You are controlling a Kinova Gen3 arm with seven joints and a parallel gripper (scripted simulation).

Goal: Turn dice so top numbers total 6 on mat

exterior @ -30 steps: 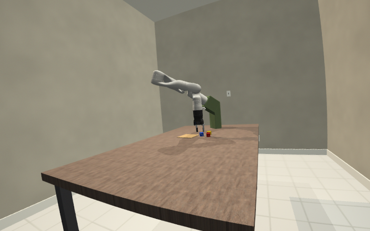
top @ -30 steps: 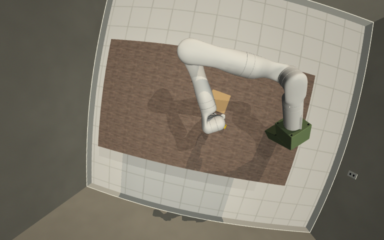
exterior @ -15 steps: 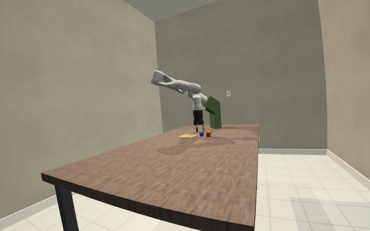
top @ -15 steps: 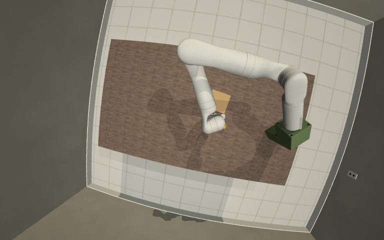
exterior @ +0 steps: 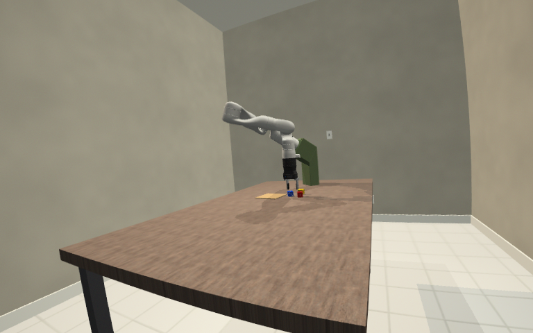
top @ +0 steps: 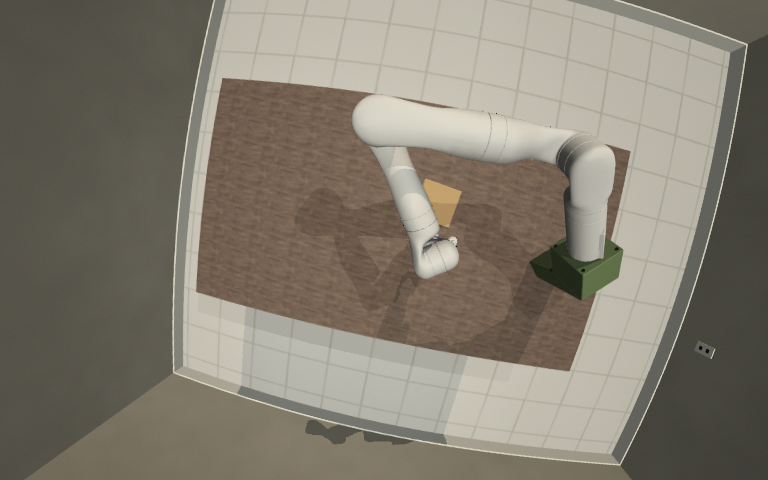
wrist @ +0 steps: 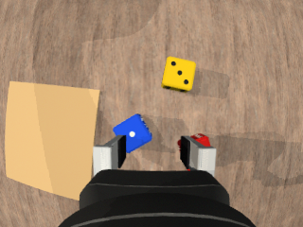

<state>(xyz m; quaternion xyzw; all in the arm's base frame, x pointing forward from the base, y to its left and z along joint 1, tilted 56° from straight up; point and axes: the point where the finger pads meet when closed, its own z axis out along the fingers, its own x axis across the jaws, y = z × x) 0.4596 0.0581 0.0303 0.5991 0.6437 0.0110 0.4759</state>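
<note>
Between the fingers of the wide-open, empty pincer (wrist: 153, 151), bare table (wrist: 240, 19); blue die (wrist: 133, 132) by one, red die (wrist: 200, 139) by the other.

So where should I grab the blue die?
Come straight down on the blue die with the open pincer and clamp two opposite side faces. It sits turned against the fingers, near one of them, so rotate the wrist to square up first.

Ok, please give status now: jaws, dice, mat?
Gripper open, empty, low over table. Blue die and red die beside the fingers; yellow die apart. All three off the mat. Nothing in the way.
</note>
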